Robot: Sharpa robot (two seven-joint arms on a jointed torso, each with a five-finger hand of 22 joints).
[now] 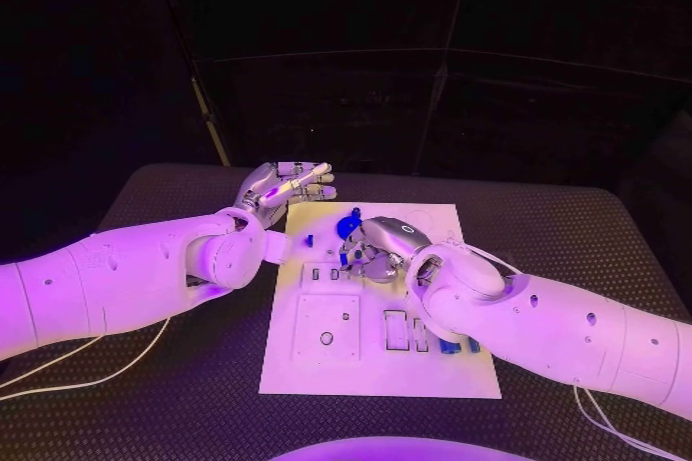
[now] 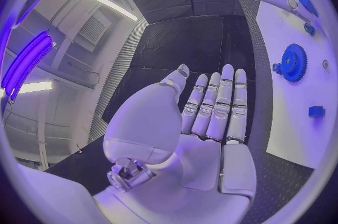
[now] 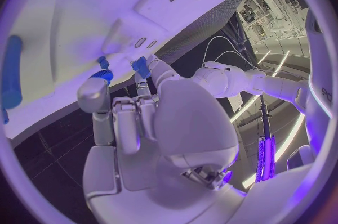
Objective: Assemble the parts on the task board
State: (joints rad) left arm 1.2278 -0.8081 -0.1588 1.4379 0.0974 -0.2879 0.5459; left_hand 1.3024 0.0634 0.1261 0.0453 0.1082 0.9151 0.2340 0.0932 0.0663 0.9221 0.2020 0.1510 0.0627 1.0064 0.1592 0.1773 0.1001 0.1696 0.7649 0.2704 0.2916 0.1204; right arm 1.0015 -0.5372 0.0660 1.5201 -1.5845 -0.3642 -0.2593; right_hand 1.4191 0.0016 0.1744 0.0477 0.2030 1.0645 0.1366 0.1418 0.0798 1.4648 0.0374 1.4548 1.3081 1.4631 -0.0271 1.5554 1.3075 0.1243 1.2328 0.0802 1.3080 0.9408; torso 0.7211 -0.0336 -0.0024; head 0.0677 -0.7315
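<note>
Lying on the white task board point(image 1: 378, 366), blue toothed gear point(image 2: 293, 63); left hand point(image 2: 211, 117) fingers spread, empty.

Board's middle point(image 1: 378, 311) hidden beneath right hand point(image 1: 382, 249)

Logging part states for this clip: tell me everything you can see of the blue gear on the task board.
The blue gear is a round, toothed disc, plastic by its look, with a hub at its centre. It lies flat on the white task board, near the board's far end, just beyond the right hand. In the head view that hand partly covers it; whether its fingers touch it cannot be told. The left hand is off the board's far left corner, apart from it.
</note>
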